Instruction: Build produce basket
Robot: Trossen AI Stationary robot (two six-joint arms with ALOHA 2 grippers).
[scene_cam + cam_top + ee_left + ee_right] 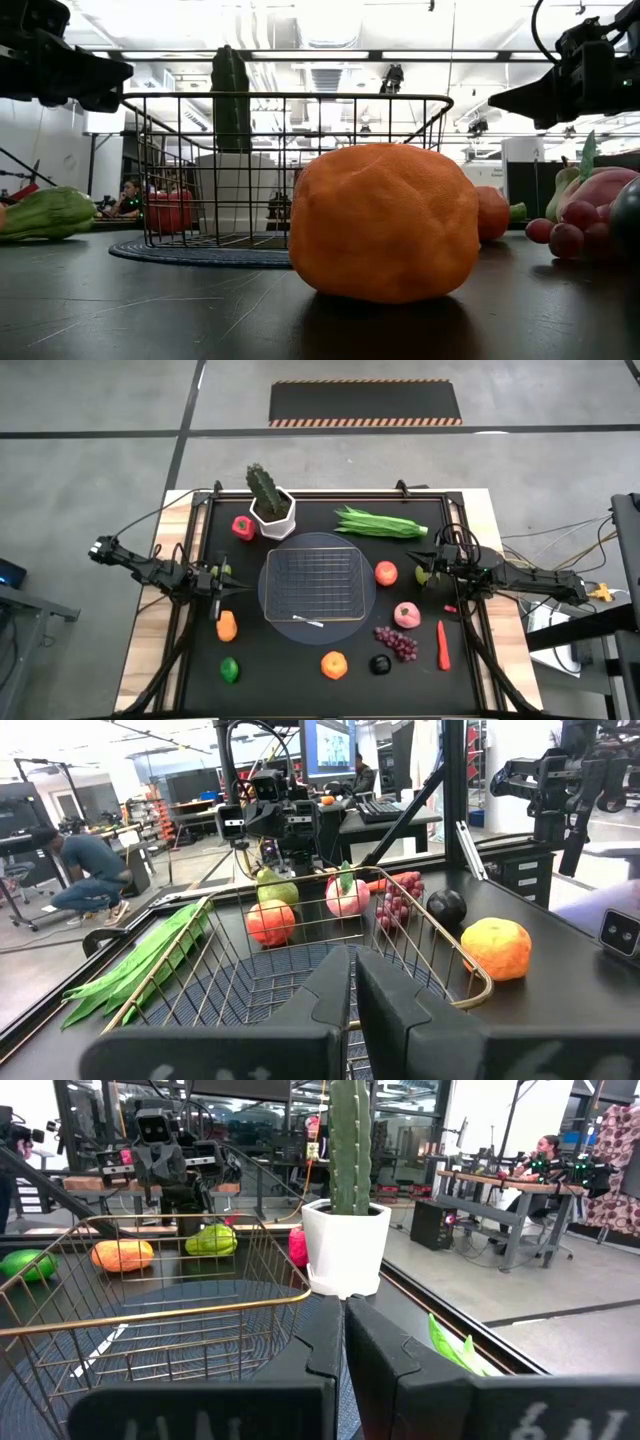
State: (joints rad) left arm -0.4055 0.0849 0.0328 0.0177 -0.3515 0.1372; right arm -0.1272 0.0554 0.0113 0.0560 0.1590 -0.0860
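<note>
Basket (318,583) sits dead centre on the black desk (300,680), and from above it holds no produce; only a small pale sliver lies at its near rim, too small to identify. From table height, the big orange (385,222) fills the foreground and hides much of the wire wall behind it.

Counting outward: one red-orange fruit (386,572) just right of the basket, one pink fruit (407,614), one bunch of purple grapes (397,642), one dark round fruit (380,664), one red chili (442,643) near the right edge. One bean bunch (382,523) lies toward the far edge. To the left, one red pepper (242,526), one orange vegetable (227,625), one lime (230,670) near the front-left corner. A yellow-green fruit (424,572) is half hidden under the right arm.

One cactus (264,488) in a white pot (275,514) stands beyond the far-left corner of the basket.

Left gripper (228,588) hovers left of the basket, fingers (325,992) pressed together, holding nothing. Right gripper (428,566) hovers at the right, fingers (322,1338) likewise closed and empty.
</note>
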